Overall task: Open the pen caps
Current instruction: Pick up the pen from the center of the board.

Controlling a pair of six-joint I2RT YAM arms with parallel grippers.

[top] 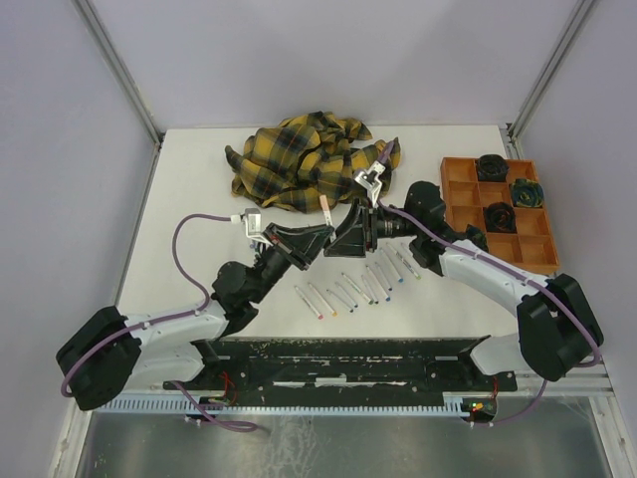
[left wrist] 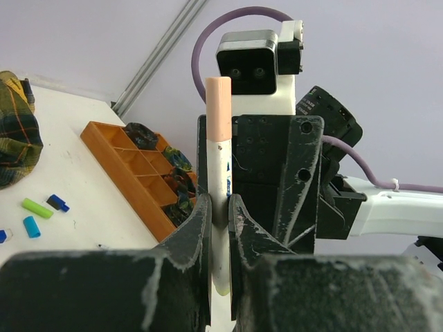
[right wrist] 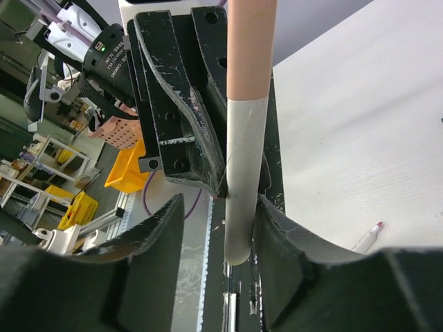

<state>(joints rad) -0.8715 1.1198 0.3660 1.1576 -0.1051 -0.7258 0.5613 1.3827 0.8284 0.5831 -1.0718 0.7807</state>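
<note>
Top view: the pen (top: 326, 215) being worked on stands tilted just on the near side of the plaid cloth (top: 299, 159), with its pink cap (top: 326, 203) uppermost; the left fingers (top: 315, 237) and right fingers (top: 344, 231) meet at it from either side; a row of other pens (top: 358, 287) lies on the desk (top: 199, 169) farther from the cloth, toward the arm bases; an orange tray (top: 460, 171) sits well to the cloth's right.

Left wrist view: the left fingers (left wrist: 199, 225) are clenched on the white barrel of the pen (left wrist: 220, 173); the pink cap (left wrist: 218, 111) stands free above them; a few loose caps (left wrist: 36, 207) lie on the desk just beside the cloth's edge (left wrist: 14, 131).

Right wrist view: the cloth is out of sight; the right fingers (right wrist: 156, 235) stand half open astride the barrel (right wrist: 242, 180), one close against it with a clear gap on the other side, so they grasp nothing that shows; the cap (right wrist: 250, 48) lies beyond them.

The pen looks light, stiff and smooth, so likely to slip; the cap is probably a press fit; it is best pinched on the cap itself and drawn straight along the barrel.
</note>
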